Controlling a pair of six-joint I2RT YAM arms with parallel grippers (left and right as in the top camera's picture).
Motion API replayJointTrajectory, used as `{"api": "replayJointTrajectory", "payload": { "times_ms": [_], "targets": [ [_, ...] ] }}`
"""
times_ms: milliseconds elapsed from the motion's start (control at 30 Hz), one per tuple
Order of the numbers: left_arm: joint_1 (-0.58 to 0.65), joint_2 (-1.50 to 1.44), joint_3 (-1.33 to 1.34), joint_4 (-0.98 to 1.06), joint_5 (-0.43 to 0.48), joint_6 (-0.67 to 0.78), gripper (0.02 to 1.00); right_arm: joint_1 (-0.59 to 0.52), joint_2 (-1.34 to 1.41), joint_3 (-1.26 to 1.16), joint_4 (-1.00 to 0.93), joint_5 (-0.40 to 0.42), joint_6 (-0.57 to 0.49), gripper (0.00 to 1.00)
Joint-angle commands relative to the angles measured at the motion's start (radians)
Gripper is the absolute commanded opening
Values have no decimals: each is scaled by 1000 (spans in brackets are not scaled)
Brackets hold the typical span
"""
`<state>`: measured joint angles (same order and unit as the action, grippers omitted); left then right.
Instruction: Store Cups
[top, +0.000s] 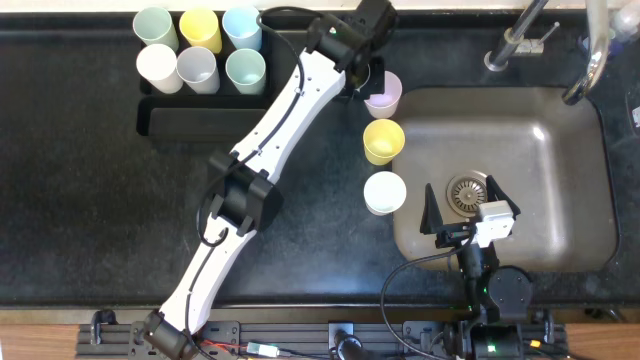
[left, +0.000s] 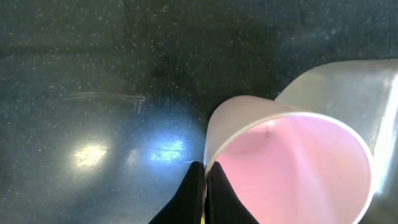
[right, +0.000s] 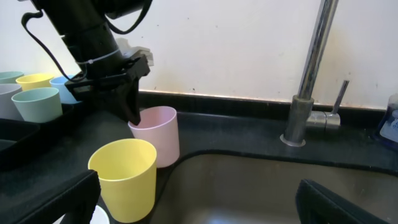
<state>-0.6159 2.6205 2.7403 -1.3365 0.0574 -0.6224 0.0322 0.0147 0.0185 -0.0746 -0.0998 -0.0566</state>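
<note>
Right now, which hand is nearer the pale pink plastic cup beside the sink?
Left. The left hand pinches the rim of the pale pink plastic cup; the right hand hangs open over the steel sink, apart from it.

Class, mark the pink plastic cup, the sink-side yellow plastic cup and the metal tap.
pink plastic cup (right: 161, 140): right wrist view, side wall.
yellow plastic cup (top: 383, 141): top view, inside.
metal tap (right: 313, 62): right wrist view, upright stem.

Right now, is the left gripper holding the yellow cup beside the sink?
No, the left gripper pinches the rim of the pink cup; the yellow cup stands free.
</note>
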Motion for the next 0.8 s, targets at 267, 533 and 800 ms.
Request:
{"api": "replayJointTrajectory", "payload": {
  "times_ms": [267,533,800],
  "targets": [
    [83,-365,-100,-71,-383,19,34,-6,-10,-14,5,0,-3,998],
    [360,-754,-524,-67,-409,24,34,-6,-10,-14,5,0,-3,998],
    [680,-874,-750,-60,-284,104,36,-6,-10,-14,5,0,-3,996]
  ]
}}
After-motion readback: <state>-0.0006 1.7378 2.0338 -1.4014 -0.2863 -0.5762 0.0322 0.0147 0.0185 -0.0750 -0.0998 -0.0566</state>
